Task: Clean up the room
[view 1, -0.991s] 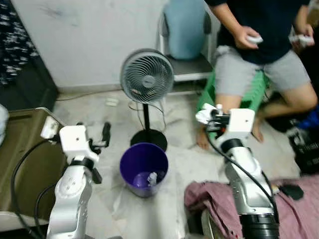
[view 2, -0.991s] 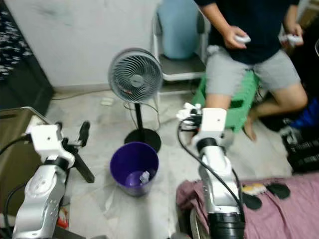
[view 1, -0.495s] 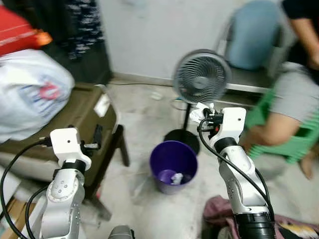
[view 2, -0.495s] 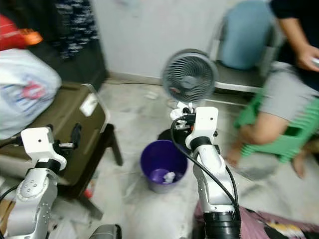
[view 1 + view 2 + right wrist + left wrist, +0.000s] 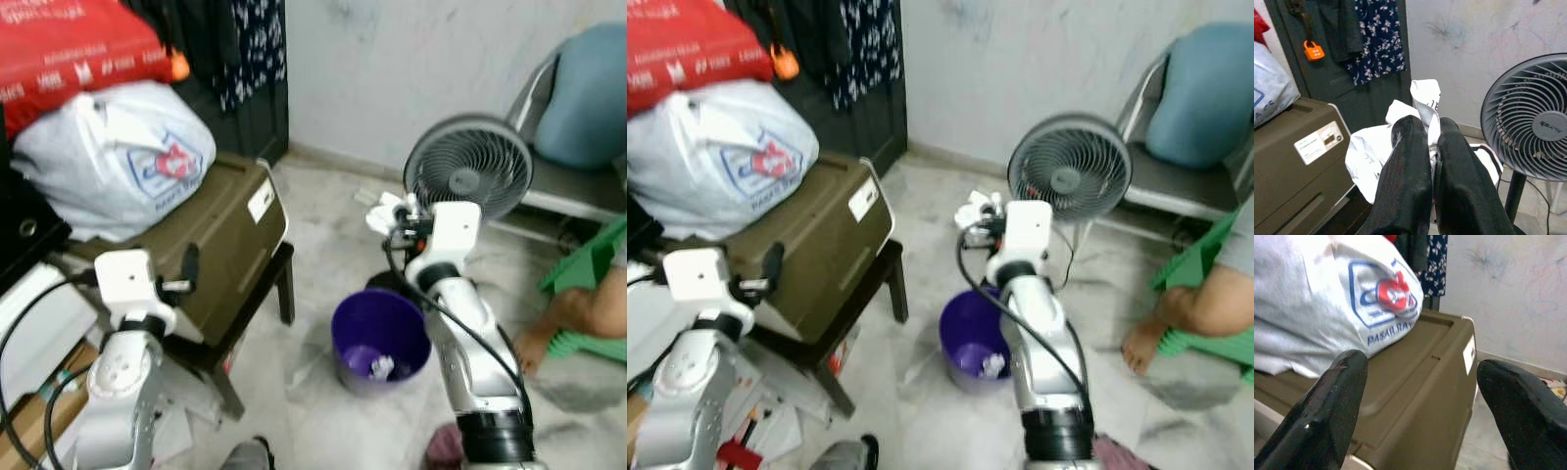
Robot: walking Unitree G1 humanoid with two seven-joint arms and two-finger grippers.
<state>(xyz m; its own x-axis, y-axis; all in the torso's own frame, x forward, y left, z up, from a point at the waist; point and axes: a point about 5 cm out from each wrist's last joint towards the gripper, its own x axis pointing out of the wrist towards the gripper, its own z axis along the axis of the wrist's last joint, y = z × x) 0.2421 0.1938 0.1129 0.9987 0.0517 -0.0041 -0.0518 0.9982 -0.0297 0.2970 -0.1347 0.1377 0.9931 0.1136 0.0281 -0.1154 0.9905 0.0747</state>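
Note:
My right gripper [image 5: 1428, 131] is shut on a crumpled white paper [image 5: 1419, 105], held up in front of the fan and above the far rim of the purple bin [image 5: 380, 338]. The paper wad [image 5: 388, 212] sticks out past the right wrist. The bin stands on the floor with a few white scraps in its bottom. My left gripper [image 5: 1420, 382] is open and holds nothing; it hovers close to the front of an olive-brown case [image 5: 220, 245] on a dark stool.
A white plastic bag [image 5: 118, 162] and a red bag [image 5: 78, 49] lie on the case. A standing fan [image 5: 470, 176] is just behind the bin. A person's foot [image 5: 549, 331] and a green stool [image 5: 593, 284] are at the right. Papers litter the floor at lower left.
The whole picture has swung left, so the case and bags now show at the left and the person is nearly out of view. The right gripper still holds the paper.

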